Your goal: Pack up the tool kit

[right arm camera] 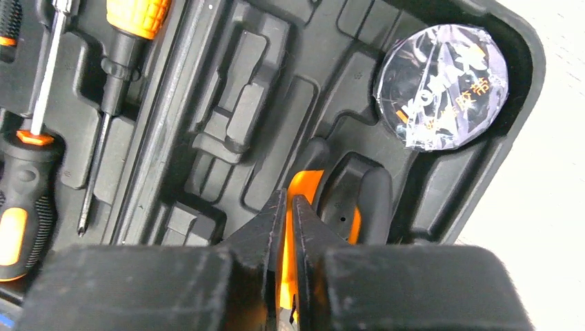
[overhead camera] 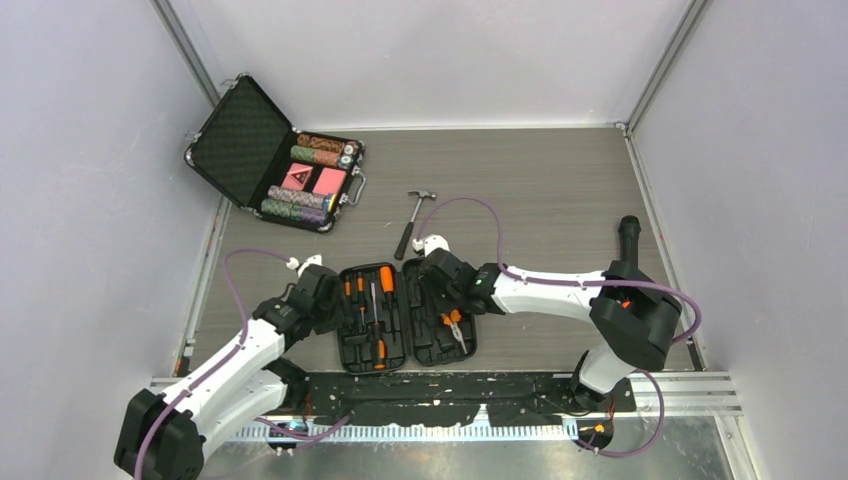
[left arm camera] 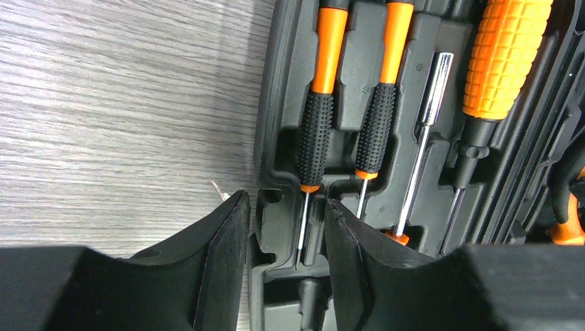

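The tool kit [overhead camera: 405,315], a black clamshell case, lies open between my arms. Its left half holds orange-and-black screwdrivers [left arm camera: 317,131]. The right half holds orange-handled pliers [overhead camera: 455,325] and a wrapped tape roll [right arm camera: 441,86]. My left gripper [overhead camera: 335,300] straddles the case's left rim [left arm camera: 265,172], one finger outside on the table and one inside by a thin screwdriver tip, not closed on that rim. My right gripper [right arm camera: 290,200] hovers right over the pliers [right arm camera: 307,183]. Its fingers are shut to a thin slit, with the orange handle showing behind them.
A hammer [overhead camera: 410,222] lies on the table just beyond the kit. A metal-edged black briefcase [overhead camera: 275,160] with poker chips and red cards stands open at the far left corner. White walls enclose the table on three sides.
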Action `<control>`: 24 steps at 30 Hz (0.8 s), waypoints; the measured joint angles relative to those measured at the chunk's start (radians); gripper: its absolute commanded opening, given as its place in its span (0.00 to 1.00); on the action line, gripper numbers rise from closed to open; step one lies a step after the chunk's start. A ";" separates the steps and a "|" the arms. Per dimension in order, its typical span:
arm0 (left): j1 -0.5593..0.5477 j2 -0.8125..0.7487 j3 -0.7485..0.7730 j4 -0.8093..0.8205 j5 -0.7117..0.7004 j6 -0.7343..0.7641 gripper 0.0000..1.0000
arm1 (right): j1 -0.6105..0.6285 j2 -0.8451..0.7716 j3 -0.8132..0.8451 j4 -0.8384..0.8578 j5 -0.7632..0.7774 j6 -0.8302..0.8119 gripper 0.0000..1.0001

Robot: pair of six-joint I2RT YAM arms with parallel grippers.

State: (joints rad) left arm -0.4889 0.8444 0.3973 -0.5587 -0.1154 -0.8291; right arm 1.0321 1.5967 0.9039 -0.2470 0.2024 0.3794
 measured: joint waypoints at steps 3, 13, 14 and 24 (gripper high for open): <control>0.000 -0.007 -0.003 0.000 0.000 0.000 0.45 | -0.015 -0.023 -0.012 0.008 -0.017 0.038 0.28; 0.000 -0.016 -0.004 -0.005 0.002 -0.002 0.46 | -0.015 -0.228 0.064 -0.164 0.098 0.106 0.37; 0.000 -0.016 -0.004 -0.005 0.004 -0.003 0.46 | -0.015 -0.229 0.070 -0.175 0.108 0.116 0.36; 0.005 -0.025 -0.013 0.001 0.020 -0.010 0.46 | -0.030 -0.185 0.006 -0.250 0.062 0.217 0.27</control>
State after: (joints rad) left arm -0.4839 0.8192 0.3843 -0.5579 -0.0952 -0.8387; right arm 1.0023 1.4113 0.9104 -0.4969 0.2646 0.5961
